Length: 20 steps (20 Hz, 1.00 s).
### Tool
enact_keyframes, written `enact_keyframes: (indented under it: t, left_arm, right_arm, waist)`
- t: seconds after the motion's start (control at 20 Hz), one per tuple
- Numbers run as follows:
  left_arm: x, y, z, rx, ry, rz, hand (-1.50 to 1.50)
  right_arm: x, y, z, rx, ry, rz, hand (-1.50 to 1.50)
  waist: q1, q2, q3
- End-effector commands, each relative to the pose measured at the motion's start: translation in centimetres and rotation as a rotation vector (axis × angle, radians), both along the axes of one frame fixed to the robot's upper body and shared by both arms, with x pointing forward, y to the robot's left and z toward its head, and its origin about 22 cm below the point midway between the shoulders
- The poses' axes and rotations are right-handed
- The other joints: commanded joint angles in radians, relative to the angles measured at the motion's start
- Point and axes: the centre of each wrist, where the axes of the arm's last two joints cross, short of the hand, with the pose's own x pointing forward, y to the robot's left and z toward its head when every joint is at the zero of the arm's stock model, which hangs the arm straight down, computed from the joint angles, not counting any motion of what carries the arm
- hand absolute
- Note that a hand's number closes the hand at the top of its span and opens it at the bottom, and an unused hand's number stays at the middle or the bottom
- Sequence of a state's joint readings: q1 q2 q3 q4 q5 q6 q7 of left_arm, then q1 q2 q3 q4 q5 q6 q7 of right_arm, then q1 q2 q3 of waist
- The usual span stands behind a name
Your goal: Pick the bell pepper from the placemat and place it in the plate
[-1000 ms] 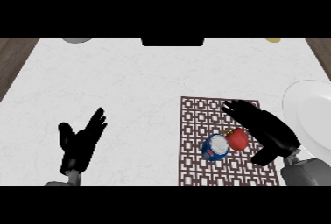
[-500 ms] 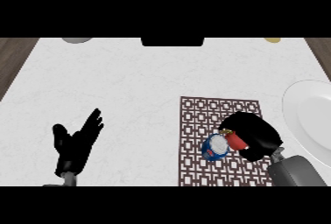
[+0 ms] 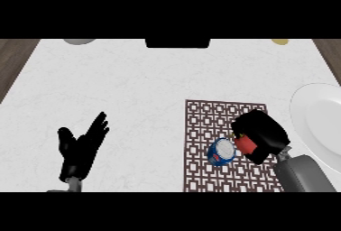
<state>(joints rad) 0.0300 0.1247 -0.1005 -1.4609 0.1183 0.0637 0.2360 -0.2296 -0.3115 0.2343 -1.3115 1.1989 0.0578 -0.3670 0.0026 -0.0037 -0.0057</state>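
Observation:
A red bell pepper (image 3: 244,143) lies on the brown patterned placemat (image 3: 209,117) at the counter's right. My right hand (image 3: 263,133) is over it, fingers curled round the pepper, which shows only as a red patch at the hand's left edge. The white plate (image 3: 318,122) lies at the right edge, partly cut off, a short way right of the hand. My left hand (image 3: 80,149) rests open at the lower left, fingers up, holding nothing.
A blue and white round can (image 3: 222,151) lies on the placemat, touching the pepper's left side. At the counter's far edge sit a black block (image 3: 177,43), a grey object (image 3: 79,41) and a yellow object (image 3: 280,41).
My right hand has come down over the pepper and curled its fingers round it. The left hand has stayed low at the left with little movement.

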Motion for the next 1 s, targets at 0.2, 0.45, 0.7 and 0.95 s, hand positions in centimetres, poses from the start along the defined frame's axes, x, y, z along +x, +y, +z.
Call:
enact_keyframes:
  t: [0.2,0.45,0.7,0.95]
  left_arm:
    - [-0.2,0.7,0.0,-0.005,-0.011,0.039,0.0]
    - [0.4,-0.4,0.3,-0.014,-0.025,-0.009,0.0]
    - [0.9,-1.1,0.4,0.005,-0.023,-0.042,0.0]
    - [0.9,-1.0,0.5,0.015,-0.03,-0.044,0.0]
  right_arm:
    - [2.1,-3.7,-0.4,0.253,0.015,-0.966,1.5]
    - [6.0,-2.7,5.6,0.43,-0.33,-1.345,1.5]
    - [8.4,-1.6,9.3,0.536,-0.603,-1.632,1.5]
    - [9.8,-1.0,10.6,0.599,-0.835,-1.845,1.5]
  waist:
    - [-0.042,0.021,0.009]
    - [0.017,0.023,0.002]
    - [0.062,0.036,0.002]
    - [0.076,0.032,0.003]
